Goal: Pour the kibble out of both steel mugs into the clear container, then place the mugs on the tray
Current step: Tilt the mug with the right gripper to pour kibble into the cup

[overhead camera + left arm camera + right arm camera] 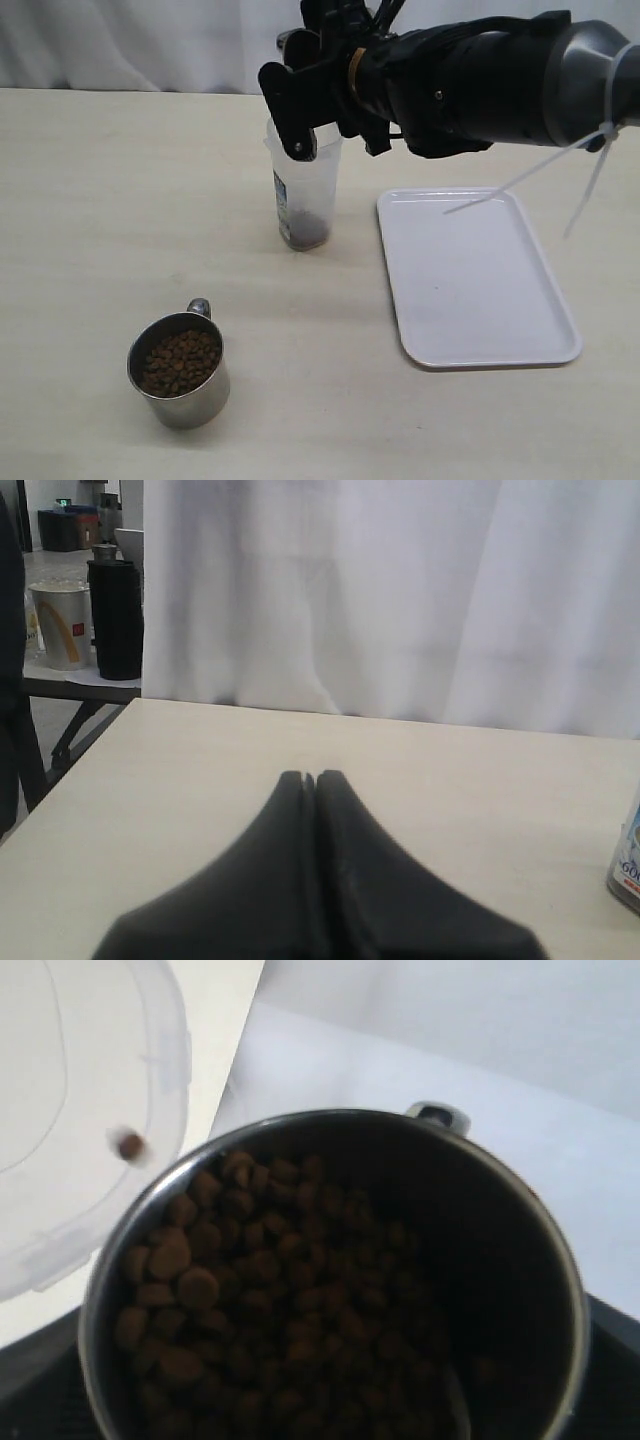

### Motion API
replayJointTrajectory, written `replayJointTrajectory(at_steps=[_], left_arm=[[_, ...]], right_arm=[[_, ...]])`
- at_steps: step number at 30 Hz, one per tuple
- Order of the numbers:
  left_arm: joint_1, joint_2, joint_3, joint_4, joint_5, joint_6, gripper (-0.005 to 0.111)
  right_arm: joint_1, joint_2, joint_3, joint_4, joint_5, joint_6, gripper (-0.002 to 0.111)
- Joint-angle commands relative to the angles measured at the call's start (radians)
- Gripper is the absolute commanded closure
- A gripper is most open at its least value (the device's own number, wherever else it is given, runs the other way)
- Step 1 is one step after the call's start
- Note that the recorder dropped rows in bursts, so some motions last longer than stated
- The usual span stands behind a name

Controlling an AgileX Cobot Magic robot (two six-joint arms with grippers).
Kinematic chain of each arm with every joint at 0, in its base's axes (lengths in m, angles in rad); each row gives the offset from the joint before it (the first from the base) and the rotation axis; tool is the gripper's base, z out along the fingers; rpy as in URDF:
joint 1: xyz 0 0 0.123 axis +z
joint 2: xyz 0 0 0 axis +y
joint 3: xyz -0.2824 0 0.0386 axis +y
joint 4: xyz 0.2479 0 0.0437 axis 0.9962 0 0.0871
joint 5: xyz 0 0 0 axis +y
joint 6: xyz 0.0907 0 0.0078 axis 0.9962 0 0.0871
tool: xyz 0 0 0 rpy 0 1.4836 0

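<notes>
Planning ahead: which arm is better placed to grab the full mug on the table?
Left. The full mug stands on the left side; the left gripper is empty, the right gripper holds the other mug over the container.

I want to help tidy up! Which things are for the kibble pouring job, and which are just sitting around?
For the job: lifted steel mug, standing steel mug, kibble, clear container, tray.
Just around: paper cup, black cylinder, white curtain.

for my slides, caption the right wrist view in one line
Shiny steel mug of dark-brown kibble pellets held at the rim of the clear plastic container, one pellet inside.
</notes>
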Motion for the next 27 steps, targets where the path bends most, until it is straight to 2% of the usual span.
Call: replayJointTrajectory(at_steps=[1, 27], left_arm=[[0.0, -0.003, 0.002, -0.005, -0.014, -0.002, 0.107], [0.0, -0.003, 0.002, -0.005, -0.01, -0.002, 0.107]], right_arm=[[0.002, -0.015, 0.002, -0.014, 0.02, -0.038, 0.104], [0.002, -0.015, 0.002, -0.014, 0.022, -0.121, 0.104]])
